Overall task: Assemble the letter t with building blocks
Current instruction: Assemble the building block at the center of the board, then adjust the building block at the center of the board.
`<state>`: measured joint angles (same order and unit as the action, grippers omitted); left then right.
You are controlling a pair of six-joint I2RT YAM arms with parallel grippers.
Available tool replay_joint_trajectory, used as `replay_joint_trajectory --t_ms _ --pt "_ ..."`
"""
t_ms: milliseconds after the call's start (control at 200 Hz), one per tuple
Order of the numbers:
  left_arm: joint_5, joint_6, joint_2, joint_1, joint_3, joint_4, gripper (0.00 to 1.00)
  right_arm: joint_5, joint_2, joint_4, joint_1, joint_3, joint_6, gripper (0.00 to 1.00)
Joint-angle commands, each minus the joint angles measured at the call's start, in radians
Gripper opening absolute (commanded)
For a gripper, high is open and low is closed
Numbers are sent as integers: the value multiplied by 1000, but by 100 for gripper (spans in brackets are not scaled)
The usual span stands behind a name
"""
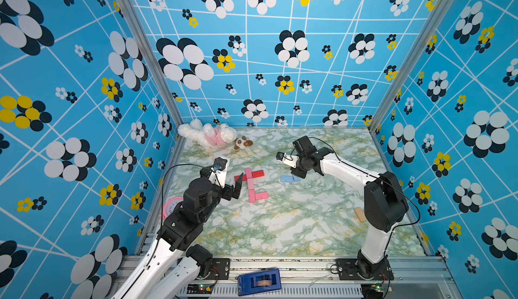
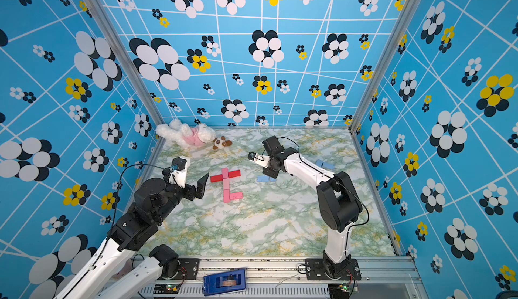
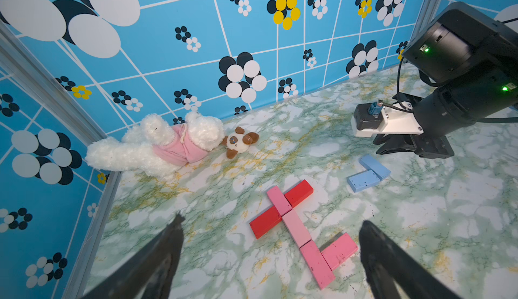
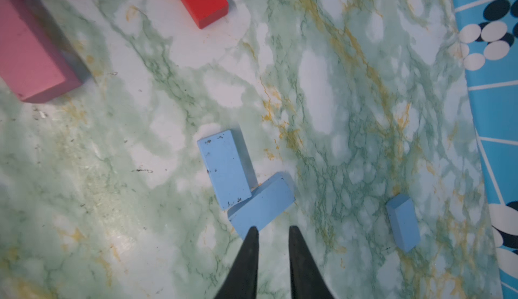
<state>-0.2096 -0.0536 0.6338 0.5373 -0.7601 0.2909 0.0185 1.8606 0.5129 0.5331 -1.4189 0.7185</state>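
Note:
The building blocks form a figure mid-table: a pink stem (image 1: 250, 186) (image 3: 297, 227), a red crossbar (image 1: 258, 174) (image 3: 298, 192) through its far part, and a pink foot block (image 1: 261, 195) (image 3: 339, 250) off to the right. My left gripper (image 1: 238, 186) (image 3: 272, 222) hangs open just left of the figure, holding nothing. Two light blue blocks (image 1: 290, 179) (image 4: 225, 168) lie touching at an angle, right of the figure. My right gripper (image 1: 300, 174) (image 4: 273, 228) points down beside them, its fingers a narrow gap apart with only table between. One fingertip (image 4: 253, 231) overlaps the nearer blue block (image 4: 262, 202).
A third light blue block (image 4: 403, 223) (image 2: 325, 165) lies farther right, near the wall. A tan block (image 1: 360, 214) sits by the right arm's elbow. A white-and-pink plush toy (image 1: 207, 135) lies at the back left. A pink clock (image 1: 170, 208) is partly hidden behind the left arm.

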Motion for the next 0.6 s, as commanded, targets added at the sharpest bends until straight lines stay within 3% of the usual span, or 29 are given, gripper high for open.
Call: replay_joint_trajectory --t_ms 0,595 --pt "8 -12 2 4 7 -11 99 6 24 -6 -32 18 -56 17" --pt "6 -14 1 4 8 -10 99 -35 104 -8 -87 55 -70 7"
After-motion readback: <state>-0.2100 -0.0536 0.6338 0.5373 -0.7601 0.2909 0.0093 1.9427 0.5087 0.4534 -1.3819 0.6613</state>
